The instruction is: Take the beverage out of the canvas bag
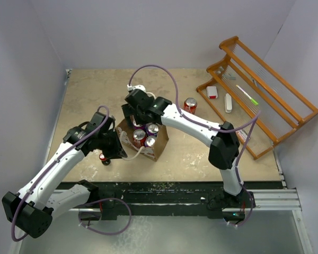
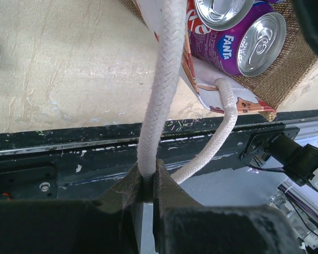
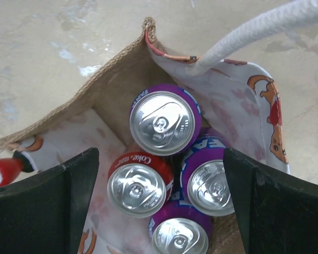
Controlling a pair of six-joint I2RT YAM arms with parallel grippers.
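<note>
The canvas bag [image 1: 160,148] stands open at mid-table, with tan sides [image 3: 108,92] and white printed faces [image 2: 238,103]. It holds several upright cans: purple Fanta cans [image 3: 161,121] and one red Coke can [image 3: 140,185]. My left gripper [image 1: 116,151] is beside the bag's left side, shut on its white rope handle [image 2: 159,79]; the jaws [image 2: 147,177] pinch the rope. My right gripper [image 1: 135,114] hovers over the bag's mouth, open and empty [image 3: 161,201], with its fingers either side of the cans.
A red can [image 1: 190,105] stands on the table right of the bag. A small red object [image 1: 103,157] sits by the left gripper. A wooden rack [image 1: 265,90] with small items lies at the back right. The table's black front rail [image 2: 69,153] is near.
</note>
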